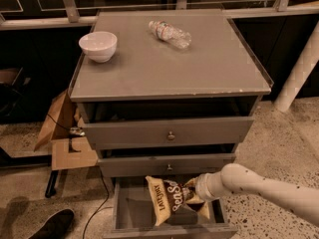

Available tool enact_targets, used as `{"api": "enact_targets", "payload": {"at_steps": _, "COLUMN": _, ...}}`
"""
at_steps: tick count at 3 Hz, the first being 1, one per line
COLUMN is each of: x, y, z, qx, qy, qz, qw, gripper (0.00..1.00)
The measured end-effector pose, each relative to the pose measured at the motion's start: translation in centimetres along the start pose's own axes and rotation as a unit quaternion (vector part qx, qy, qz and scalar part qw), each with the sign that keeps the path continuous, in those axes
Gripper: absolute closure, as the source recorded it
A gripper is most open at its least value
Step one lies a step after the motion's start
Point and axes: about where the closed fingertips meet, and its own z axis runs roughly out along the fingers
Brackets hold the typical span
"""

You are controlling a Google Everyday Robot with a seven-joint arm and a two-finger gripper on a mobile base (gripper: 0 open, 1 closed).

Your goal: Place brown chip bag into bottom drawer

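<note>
The wide, shallow grey bottom drawer [119,209] of the grey cabinet [169,132] is standing pulled out. The large, crinkly dark brown chip bag [168,201] with cream ends is sitting tilted inside its opening, white lettering facing up. The gripper [193,192] is at the bag's right end, its fingers clenched on the foil. Bare drawer floor is showing left of the bag. A round white bowl [98,45] and a clear plastic bottle [169,33] are resting on the cabinet's top.

We see the pincer [193,195] down low, against the right end of the brown chip bag [168,201]. The bag stands tilted over the open bottom drawer [124,214]. White bowl [98,45] and clear bottle [169,33] sit well apart on the counter [164,71].
</note>
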Motion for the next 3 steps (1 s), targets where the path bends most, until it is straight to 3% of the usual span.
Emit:
{"api": "enact_targets", "payload": {"at_steps": 1, "x": 3.1, "y": 0.7, "z": 5.8, "qx": -0.019, "qy": -0.008, "qz": -0.011, "qw": 0.9997, "gripper": 1.0}}
{"api": "enact_targets", "payload": {"at_steps": 3, "x": 4.4, "y": 0.4, "z": 7.1, "qx": -0.001, "qy": -0.002, "qz": -0.021, "qw": 0.9998, "gripper": 1.0}}
